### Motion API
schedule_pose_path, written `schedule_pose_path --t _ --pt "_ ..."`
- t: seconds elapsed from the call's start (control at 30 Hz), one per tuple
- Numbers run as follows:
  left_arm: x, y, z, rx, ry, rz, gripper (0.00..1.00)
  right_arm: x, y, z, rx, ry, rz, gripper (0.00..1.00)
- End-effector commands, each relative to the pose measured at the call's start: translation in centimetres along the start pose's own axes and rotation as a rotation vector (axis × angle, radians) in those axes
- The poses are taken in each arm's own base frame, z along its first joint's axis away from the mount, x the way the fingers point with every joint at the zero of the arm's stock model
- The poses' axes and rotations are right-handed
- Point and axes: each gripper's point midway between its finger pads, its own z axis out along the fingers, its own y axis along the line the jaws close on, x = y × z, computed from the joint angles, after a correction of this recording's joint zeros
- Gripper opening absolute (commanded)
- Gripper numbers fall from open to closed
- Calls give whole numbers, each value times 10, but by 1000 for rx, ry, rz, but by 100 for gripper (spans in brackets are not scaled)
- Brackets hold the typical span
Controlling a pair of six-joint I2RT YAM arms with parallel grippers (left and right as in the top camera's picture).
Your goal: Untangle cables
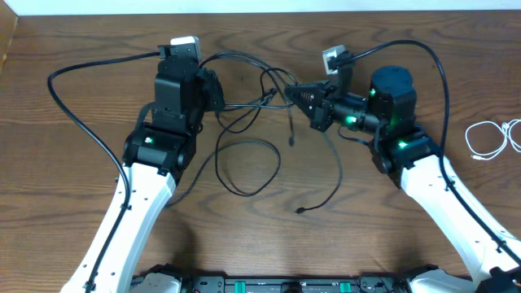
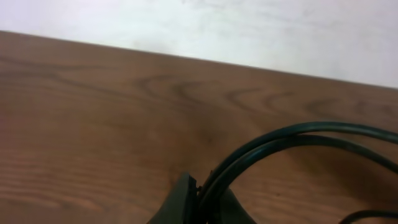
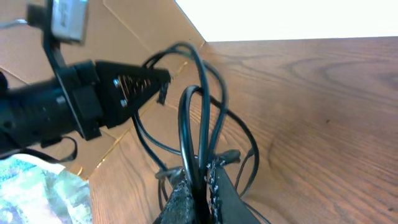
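Thin black cables [image 1: 259, 102] hang tangled above the wooden table between my two grippers. One strand hangs down into a loose loop [image 1: 242, 193] and another ends in a small plug [image 1: 299, 211]. My left gripper [image 1: 218, 96] is shut on two black strands [image 2: 280, 140] at the left of the tangle; its fingers show in the left wrist view [image 2: 202, 202]. My right gripper [image 1: 293, 94] is shut on a black cable loop [image 3: 186, 118] at the right of the tangle; its fingers show in the right wrist view [image 3: 200, 186]. A white cable [image 1: 472, 138] lies coiled apart at the far right.
Thicker black arm cables [image 1: 444, 81] arc over the table behind the left arm [image 1: 77, 114] and the right arm. The left gripper [image 3: 134, 84] faces mine in the right wrist view. The table's far edge [image 1: 260, 11] runs along the top.
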Motion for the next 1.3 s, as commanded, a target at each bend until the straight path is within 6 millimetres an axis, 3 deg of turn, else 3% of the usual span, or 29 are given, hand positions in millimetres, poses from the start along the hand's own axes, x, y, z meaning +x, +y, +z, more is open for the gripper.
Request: schedule_pose_path --t 0.0,0.3,0.57,0.67,0.83,1.0,1.17,1.27 --pt "-8 36 -5 -183 -36 3 8 -34 -6 -30 57 -103 -39 1" --pt "-5 66 -7 -267 -13 -20 7 -72 -19 -84 155 -229 -59 1" --pt "-1 109 -11 -365 22 -65 7 -81 -47 -120 263 -272 -15 1" --pt "-1 111 -10 -353 25 -76 7 -78 -56 -126 292 -266 13 1" --pt "-5 87 -3 -209 21 -87 7 -71 -61 -126 305 -244 30 1" --pt "-23 35 0 85 -21 -93 8 -65 -65 -124 314 -219 46 1" --pt "-45 -27 -18 449 -81 -54 8 -55 -70 -120 325 -178 19 1" --pt "-53 -51 -34 606 -102 -39 8 -51 -68 -115 320 -148 -50 1"
